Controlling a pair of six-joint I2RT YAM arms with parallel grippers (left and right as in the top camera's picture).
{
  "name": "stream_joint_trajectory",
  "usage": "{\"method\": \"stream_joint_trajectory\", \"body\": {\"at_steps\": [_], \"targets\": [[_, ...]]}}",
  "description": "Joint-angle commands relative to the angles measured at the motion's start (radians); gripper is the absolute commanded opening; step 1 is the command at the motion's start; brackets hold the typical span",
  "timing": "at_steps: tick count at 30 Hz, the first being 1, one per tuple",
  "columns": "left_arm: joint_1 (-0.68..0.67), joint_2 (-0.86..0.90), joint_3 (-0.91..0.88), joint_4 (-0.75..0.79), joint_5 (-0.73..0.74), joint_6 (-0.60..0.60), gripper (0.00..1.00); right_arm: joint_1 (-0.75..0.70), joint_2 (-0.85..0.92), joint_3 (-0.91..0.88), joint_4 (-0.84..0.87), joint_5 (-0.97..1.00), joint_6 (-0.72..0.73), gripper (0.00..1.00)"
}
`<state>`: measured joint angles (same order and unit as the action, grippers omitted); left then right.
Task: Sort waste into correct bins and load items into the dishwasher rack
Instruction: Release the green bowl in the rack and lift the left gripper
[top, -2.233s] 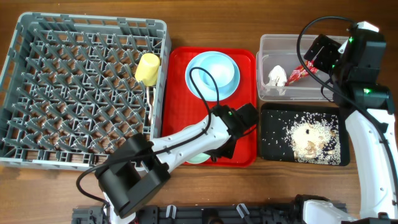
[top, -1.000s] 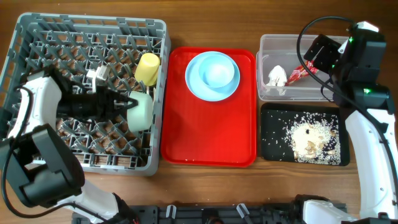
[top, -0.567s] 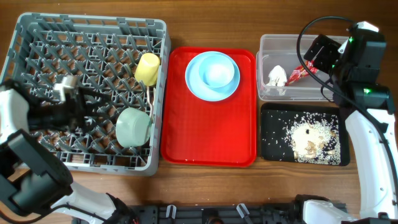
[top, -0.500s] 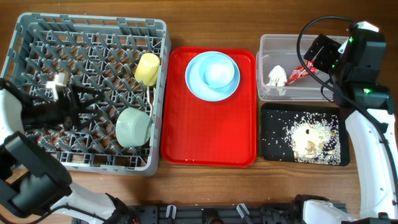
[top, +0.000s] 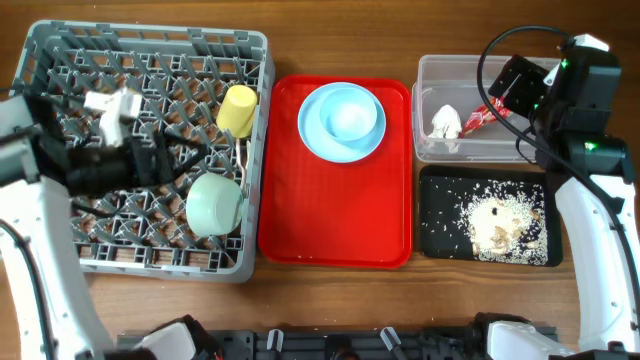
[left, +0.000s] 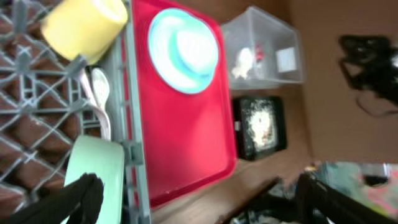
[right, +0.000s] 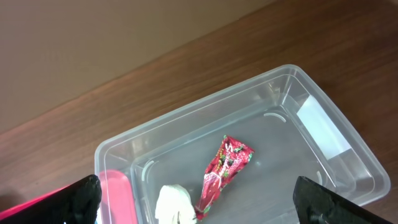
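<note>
1. Your left gripper (left: 205, 199) hangs over the rack (top: 150, 30) with its fingers spread wide - nothing in them.
2. The green bowl (top: 215, 205) sits in the rack, with the yellow cup (top: 238, 110) near it.
3. Your right gripper (right: 199, 199) is spread wide too, above the clear tub (right: 280, 149) - the wrapper (right: 222, 168) and napkin (right: 174, 204) lie inside.

One grey dish rack (top: 140, 35) and one red serving tray (top: 330, 220) share the table with two bins: one clear tub (top: 480, 66) and one black tray (top: 432, 215). Bowls number two: one green bowl (top: 214, 205) and one blue bowl (top: 350, 117). There is a single blue plate (top: 312, 140), a single yellow cup (top: 238, 109) and one white spoon (left: 99, 84) that can be made out. Waste: one crumpled napkin (top: 445, 122), one red wrapper (top: 480, 115) and rice scraps (top: 495, 220) too many to count.
</note>
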<state>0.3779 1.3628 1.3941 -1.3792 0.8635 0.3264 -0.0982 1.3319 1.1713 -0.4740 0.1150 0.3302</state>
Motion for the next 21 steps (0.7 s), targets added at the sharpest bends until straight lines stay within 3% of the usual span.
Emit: {"method": "stream_joint_trajectory", "body": {"at_steps": [1,3,7,9,10,11,15,21], "targets": [[-0.175,-0.119,0.013,0.123,-0.373,-0.407,1.00,0.000,0.004,0.001,0.002,-0.004,-0.015,1.00],[-0.379,-0.158,0.013,0.157,-0.542,-0.496,1.00,0.000,0.004,0.001,0.002,-0.004,-0.015,1.00],[-0.610,-0.122,0.012,0.172,-0.512,-0.537,0.99,0.000,0.004,0.001,0.002,-0.004,-0.014,1.00],[-0.687,-0.077,0.007,0.138,-0.594,-0.604,0.13,0.000,0.004,0.001,0.002,-0.004,-0.014,1.00],[-0.724,-0.047,-0.015,0.108,-0.668,-0.703,0.04,0.000,0.004,0.001,0.002,-0.004,-0.015,1.00],[-0.756,-0.023,-0.056,0.099,-0.744,-0.779,0.04,0.000,0.004,0.001,0.002,-0.004,-0.015,1.00],[-0.776,0.033,-0.164,0.089,-0.964,-0.903,0.04,0.000,0.004,0.001,0.002,-0.004,-0.015,1.00],[-0.738,0.034,-0.201,0.143,-0.963,-0.937,0.04,0.000,0.004,0.001,0.002,-0.004,-0.015,1.00]]}}
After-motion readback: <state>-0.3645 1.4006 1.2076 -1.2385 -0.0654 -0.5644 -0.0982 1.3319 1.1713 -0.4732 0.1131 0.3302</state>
